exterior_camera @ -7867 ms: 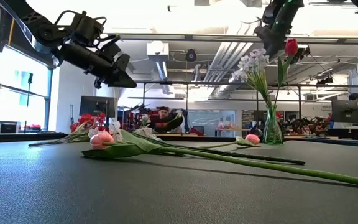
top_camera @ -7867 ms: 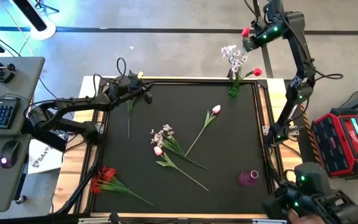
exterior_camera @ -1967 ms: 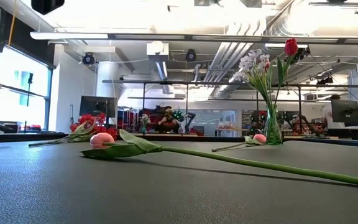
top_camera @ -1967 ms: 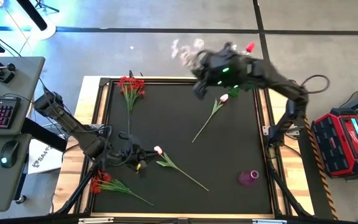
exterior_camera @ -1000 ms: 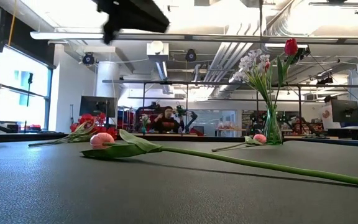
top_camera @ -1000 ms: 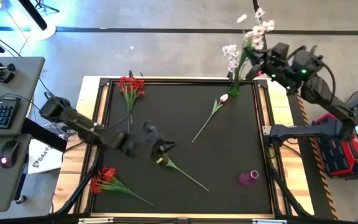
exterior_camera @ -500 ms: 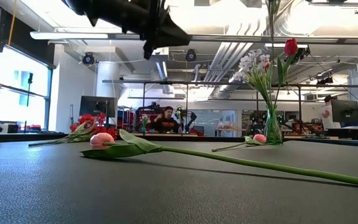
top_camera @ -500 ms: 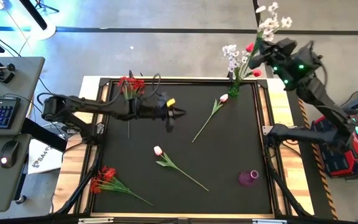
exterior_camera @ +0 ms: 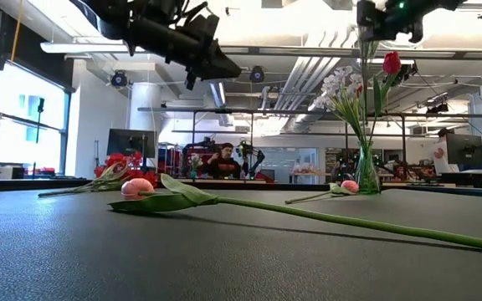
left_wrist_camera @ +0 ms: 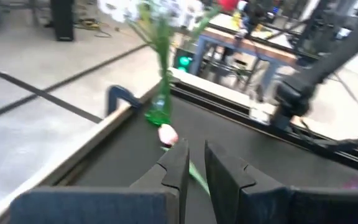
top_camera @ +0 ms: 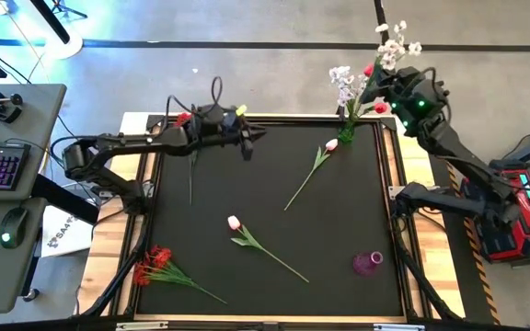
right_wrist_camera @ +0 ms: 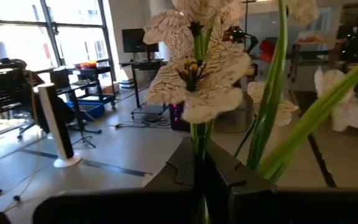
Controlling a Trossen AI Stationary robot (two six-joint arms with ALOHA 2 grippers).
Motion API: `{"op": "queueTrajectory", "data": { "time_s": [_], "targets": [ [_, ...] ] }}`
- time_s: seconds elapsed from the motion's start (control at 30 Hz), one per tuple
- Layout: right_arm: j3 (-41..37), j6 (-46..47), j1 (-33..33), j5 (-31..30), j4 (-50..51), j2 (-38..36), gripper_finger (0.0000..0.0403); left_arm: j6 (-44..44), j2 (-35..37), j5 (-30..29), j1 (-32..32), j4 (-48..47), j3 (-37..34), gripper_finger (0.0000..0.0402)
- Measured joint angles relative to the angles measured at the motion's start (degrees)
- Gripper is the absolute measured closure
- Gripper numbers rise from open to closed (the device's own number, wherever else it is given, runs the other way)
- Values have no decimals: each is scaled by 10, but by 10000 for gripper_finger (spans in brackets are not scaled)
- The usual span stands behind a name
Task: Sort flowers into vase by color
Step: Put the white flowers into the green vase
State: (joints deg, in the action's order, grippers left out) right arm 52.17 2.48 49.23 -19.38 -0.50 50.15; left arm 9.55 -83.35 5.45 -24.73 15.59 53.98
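White sprig (top_camera: 396, 39) clamped between right fingers (right_wrist_camera: 219, 171)

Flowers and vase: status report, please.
Right gripper shut on white sprig above green vase. Left gripper empty, fingers slightly apart. Nothing blocking.

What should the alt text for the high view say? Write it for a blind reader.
The right gripper holds a white-blossomed sprig above the green glass vase at the black mat's far corner. The left gripper, empty, hovers near the far edge; two pink tulips and red bunches lie loose.

A matt black mat (top_camera: 265, 202) sits in a wood frame (top_camera: 132, 147); the green vase (top_camera: 346, 131) is glossy, see-through.
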Motion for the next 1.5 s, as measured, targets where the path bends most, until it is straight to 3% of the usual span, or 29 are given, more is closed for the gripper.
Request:
{"op": "queueTrajectory", "data": {
  "time_s": [0.47, 0.8, 1.2, 1.5],
  "targets": [
    [-136, -7, 19, 1, -140, 0, 403, -73, 0, 0, -86, 11, 0, 323],
    [-155, -40, 20, 3, -99, 11, 400, -109, 0, -2, -106, 10, 0, 323],
    [-156, -20, 21, 51, -38, 12, 321, -127, 0, -6, -105, 7, 0, 323],
    [-156, 15, 21, 96, -2, -4, 308, -128, 0, -2, -100, 6, 0, 323]
  ]
}}
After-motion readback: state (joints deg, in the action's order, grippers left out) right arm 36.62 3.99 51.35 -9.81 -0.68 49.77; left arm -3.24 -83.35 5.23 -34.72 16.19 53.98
